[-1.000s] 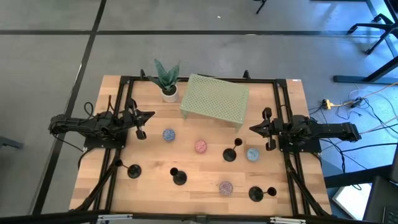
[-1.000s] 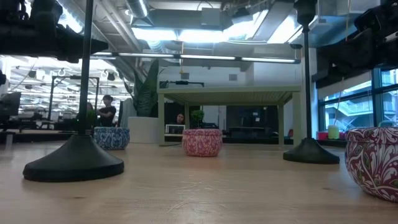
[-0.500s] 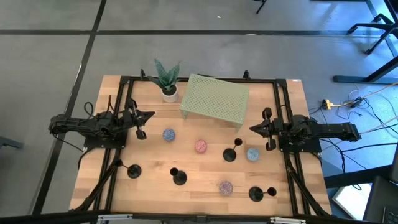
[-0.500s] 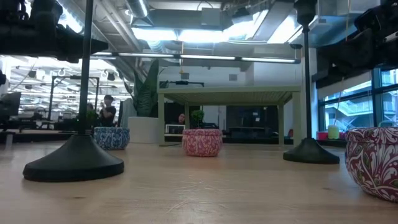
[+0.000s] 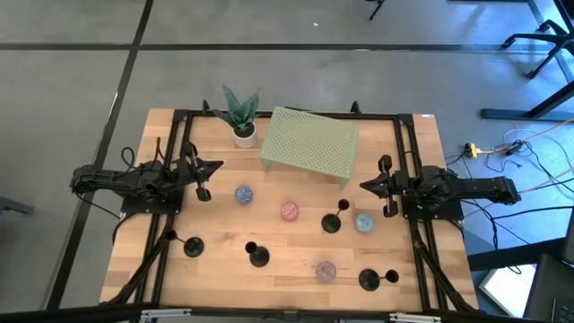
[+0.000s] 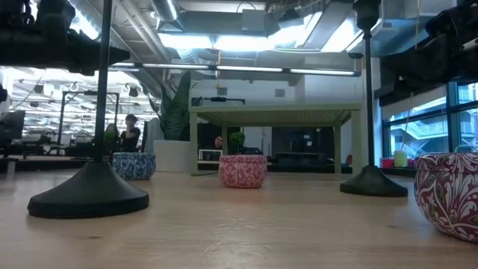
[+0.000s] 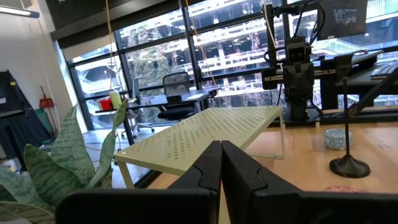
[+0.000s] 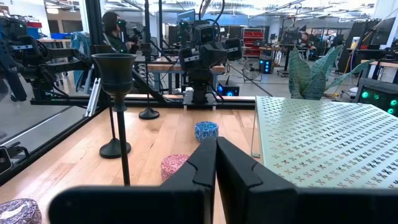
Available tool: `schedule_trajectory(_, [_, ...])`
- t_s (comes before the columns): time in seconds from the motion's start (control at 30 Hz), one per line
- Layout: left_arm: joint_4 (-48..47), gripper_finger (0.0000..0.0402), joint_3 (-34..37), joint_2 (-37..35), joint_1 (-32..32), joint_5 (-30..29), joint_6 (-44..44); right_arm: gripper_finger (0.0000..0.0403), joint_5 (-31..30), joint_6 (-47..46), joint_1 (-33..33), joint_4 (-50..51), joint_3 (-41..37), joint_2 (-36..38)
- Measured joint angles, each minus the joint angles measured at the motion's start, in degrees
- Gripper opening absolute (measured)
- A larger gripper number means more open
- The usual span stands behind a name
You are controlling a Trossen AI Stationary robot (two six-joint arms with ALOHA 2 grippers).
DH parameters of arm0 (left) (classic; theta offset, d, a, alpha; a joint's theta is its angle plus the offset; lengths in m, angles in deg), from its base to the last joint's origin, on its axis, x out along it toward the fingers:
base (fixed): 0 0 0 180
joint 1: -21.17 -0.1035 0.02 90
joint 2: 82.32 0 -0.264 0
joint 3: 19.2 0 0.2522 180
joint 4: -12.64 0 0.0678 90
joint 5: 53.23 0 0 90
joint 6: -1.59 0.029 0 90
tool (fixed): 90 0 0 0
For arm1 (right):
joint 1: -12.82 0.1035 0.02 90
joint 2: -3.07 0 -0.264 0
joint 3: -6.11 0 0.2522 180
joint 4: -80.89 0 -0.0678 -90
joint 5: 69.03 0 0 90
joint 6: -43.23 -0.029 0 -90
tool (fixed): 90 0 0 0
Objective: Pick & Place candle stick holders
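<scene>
- Table [image 5: 215, 269] is the whole stage: nothing picked yet, looks like the very start.
- Left gripper [image 5: 218, 165] at 9 o'clock and right gripper [image 5: 363, 186] at 3 o'clock, both clenched, empty.
- Candle stick holders [image 5: 257, 257] stand from 8 to 4 o'clock; next move probably needs jaws opened over one stem.

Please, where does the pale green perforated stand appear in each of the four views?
High view: the pale green stand is in the upper middle of the picture.
Low view: middle background, seen from the side, behind the pink tin.
Left wrist view: straight ahead, filling the middle distance.
Right wrist view: close by, its holed top is large.
Shared landmark: the potted plant standing next to the stand.
</scene>
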Motion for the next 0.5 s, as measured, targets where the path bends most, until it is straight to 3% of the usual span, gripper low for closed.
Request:
schedule_trajectory(0.23, [1.1,0.0004,0.0,0.0,0.0,0.3,-0.3,0.0016,-3.0,1.5,-0.1,-1.4,0.0,0.0])
schedule_trajectory(0.5, [1.4,0.0004,0.0,0.0,0.0,2.5,-10.0,0.0016,-3.0,4.5,-0.1,-3.0,0.0,0.0])
